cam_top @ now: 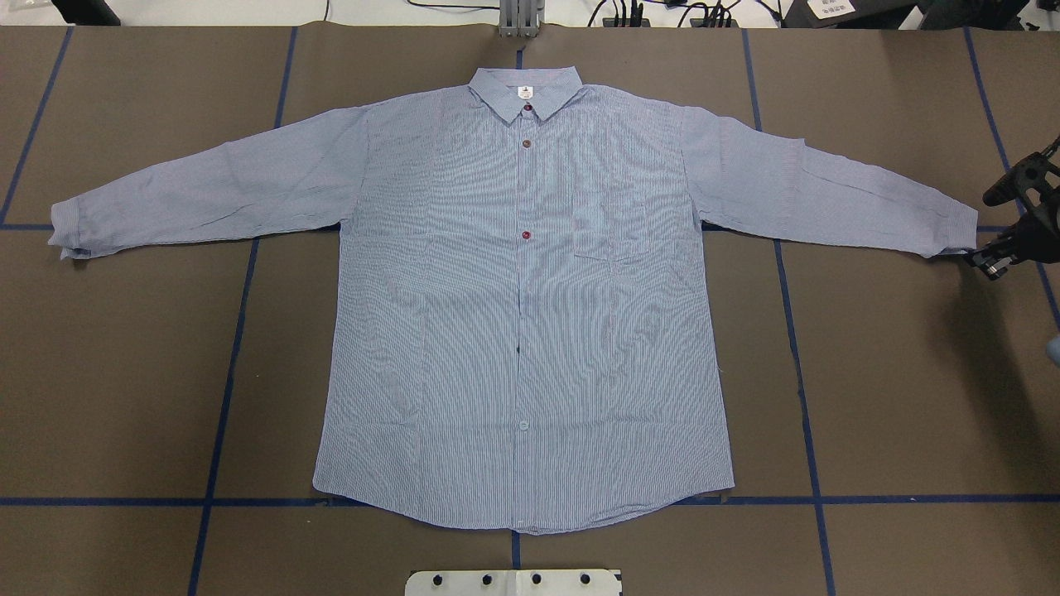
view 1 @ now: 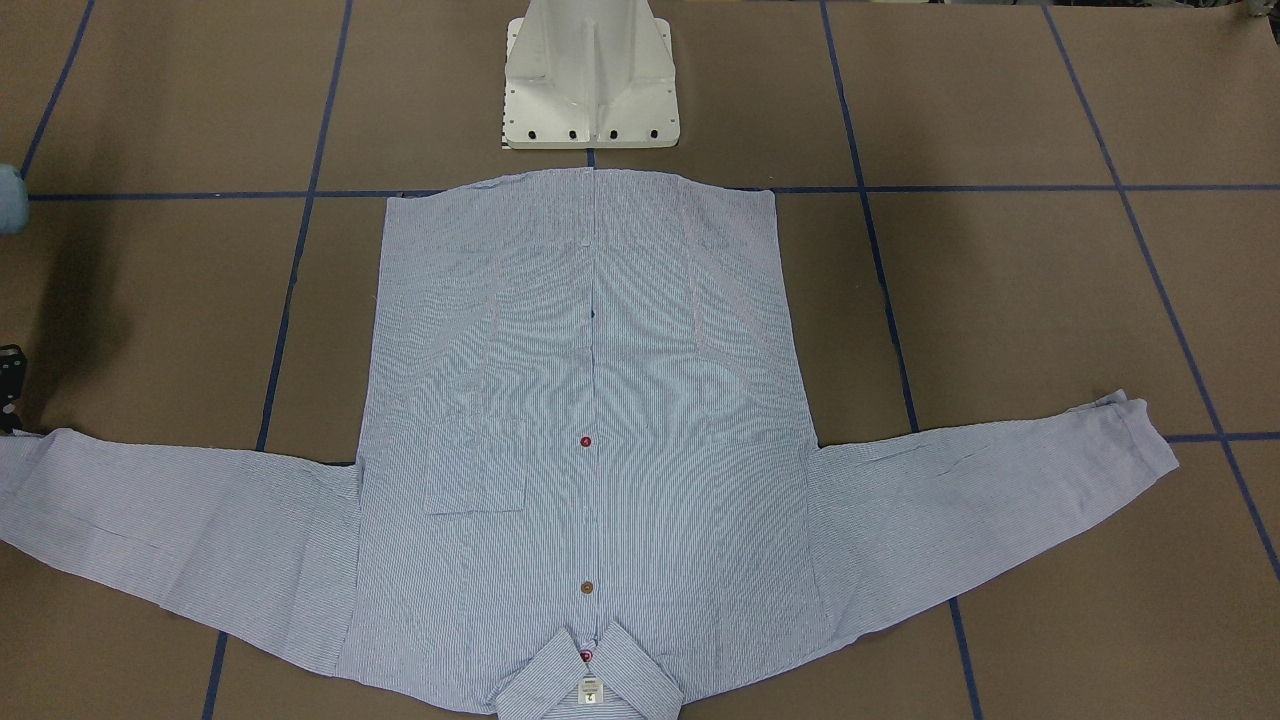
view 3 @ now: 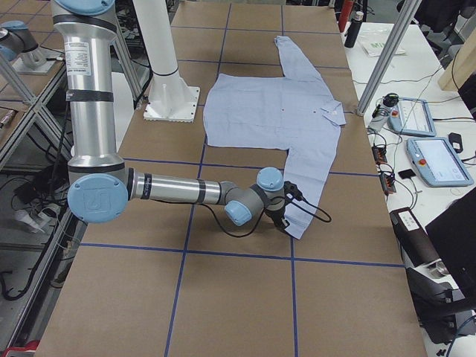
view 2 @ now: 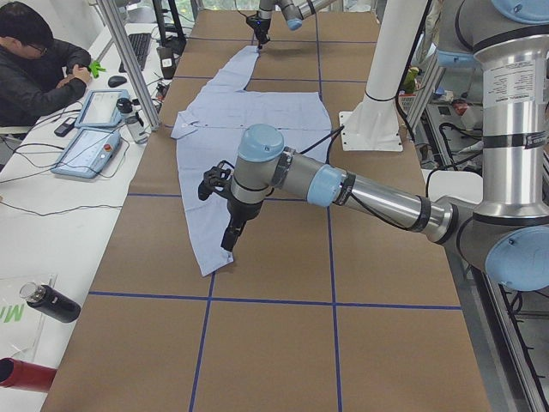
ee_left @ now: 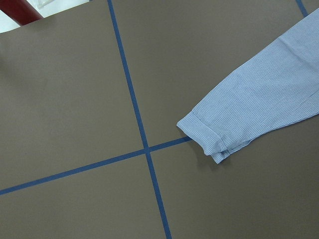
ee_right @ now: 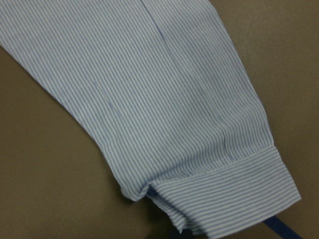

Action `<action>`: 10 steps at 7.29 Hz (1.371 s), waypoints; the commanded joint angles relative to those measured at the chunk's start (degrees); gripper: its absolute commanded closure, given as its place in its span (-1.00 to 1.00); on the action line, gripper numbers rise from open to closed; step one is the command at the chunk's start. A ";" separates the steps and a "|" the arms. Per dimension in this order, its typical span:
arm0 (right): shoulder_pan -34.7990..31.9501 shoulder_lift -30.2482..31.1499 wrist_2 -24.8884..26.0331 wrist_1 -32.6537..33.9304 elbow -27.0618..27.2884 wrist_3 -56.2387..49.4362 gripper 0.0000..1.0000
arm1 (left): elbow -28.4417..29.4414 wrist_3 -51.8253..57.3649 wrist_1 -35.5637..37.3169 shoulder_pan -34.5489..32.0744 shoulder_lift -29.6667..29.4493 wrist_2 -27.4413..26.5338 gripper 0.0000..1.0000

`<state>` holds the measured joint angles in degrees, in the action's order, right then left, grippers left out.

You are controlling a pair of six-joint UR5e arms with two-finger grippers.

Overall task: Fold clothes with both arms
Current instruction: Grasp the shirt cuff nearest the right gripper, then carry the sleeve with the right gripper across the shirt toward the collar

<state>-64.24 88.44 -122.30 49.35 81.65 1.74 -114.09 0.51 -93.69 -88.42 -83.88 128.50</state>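
Shirt (cam_top: 530, 331) lies flat on the table (cam_top: 894, 372), front up, sleeves (cam_top: 248, 178) spread wide, collar (cam_top: 525, 89) away from the base (cam_top: 513, 582). My right gripper (cam_top: 991, 260) sits just beside one cuff (cam_top: 961, 228); my left gripper (view 2: 229, 235) hangs near the other. I cannot tell how wide either stands.

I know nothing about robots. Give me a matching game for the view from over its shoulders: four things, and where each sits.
1 collar
2 pocket
3 right claw
4 white base

A bottom edge of the view
B beside a sleeve cuff
C shirt's far end
D right of the button row

Pairs: 1-C, 2-D, 3-B, 4-A.
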 commanded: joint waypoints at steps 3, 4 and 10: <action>1.47 -11.38 0.04 34.08 22.66 11.90 1.00 | 0.01 0.02 0.00 0.00 0.04 0.09 -1.00; 5.14 -17.28 0.39 37.02 22.59 18.41 1.00 | 0.19 -0.07 0.00 0.00 0.04 0.09 -1.00; 20.37 -45.25 14.86 41.09 12.15 47.10 1.00 | 0.28 -0.07 0.00 0.00 0.04 2.02 -1.00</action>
<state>-46.41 48.00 -111.29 90.33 96.35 44.59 -113.73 0.44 -93.69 -88.42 -83.85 130.46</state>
